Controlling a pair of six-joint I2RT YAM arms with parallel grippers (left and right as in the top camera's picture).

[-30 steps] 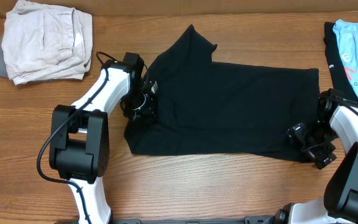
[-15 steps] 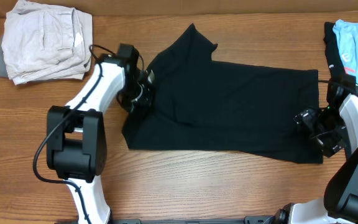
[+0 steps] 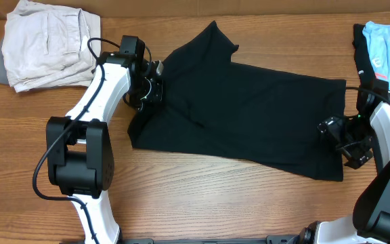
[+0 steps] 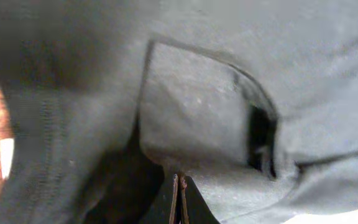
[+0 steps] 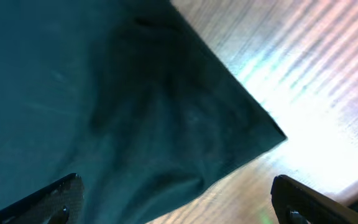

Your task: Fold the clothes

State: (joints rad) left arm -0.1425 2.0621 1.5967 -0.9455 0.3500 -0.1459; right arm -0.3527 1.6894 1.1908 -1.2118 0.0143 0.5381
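Overhead and wrist views of the folding table (image 3: 202, 196). We see the black garment (image 3: 249, 115) lying spread, mostly flat, across the middle of the wooden surface, with one pointed part reaching toward the far edge. The left gripper (image 3: 152, 87) sits at the garment's left edge; in the left wrist view its fingertips (image 4: 174, 200) are pressed together, and we read them as clenched on a raised fold of the dark cloth (image 4: 204, 106). The right gripper (image 3: 344, 139) rests at the garment's right edge near the lower corner. In the right wrist view its two fingers (image 5: 55, 199) stand wide apart, released, with the cloth corner (image 5: 166, 112) lying on the table between them. A folded beige pile (image 3: 49, 44) occupies the far left corner, well apart from the black garment. A light blue garment (image 3: 388, 47) lies at the far right edge, over a dark piece beneath it.
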